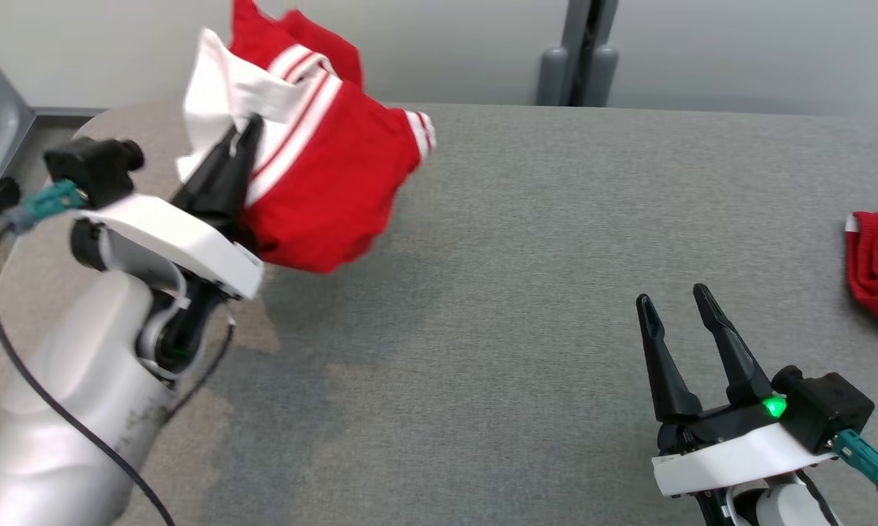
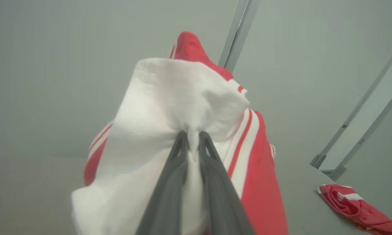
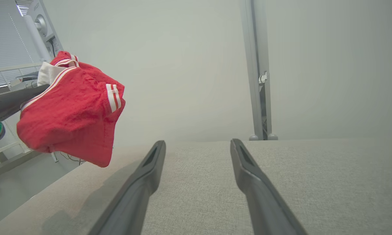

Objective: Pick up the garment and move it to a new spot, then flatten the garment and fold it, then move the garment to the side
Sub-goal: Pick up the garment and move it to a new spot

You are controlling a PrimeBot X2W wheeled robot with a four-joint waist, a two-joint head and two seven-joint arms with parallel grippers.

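The garment (image 1: 322,183) is red cloth with white panels and red-and-white striped trim. It hangs bunched in the air above the table's far left. My left gripper (image 1: 245,131) is shut on a white fold of it, and the left wrist view shows that fold pinched between the dark fingers (image 2: 170,176), with the garment (image 2: 170,107) draped around them. From the right wrist view the garment (image 3: 68,111) dangles clear of the table at the left. My right gripper (image 1: 674,299) stands open and holds nothing, well above the table's near right; its own view shows the right gripper (image 3: 197,143) spread above bare cloth.
The grey fabric-covered table (image 1: 527,241) stretches across the view. A second red garment (image 1: 877,267) lies folded at the table's right edge. A grey post (image 1: 578,55) stands behind the far edge. A grey wall is beyond.
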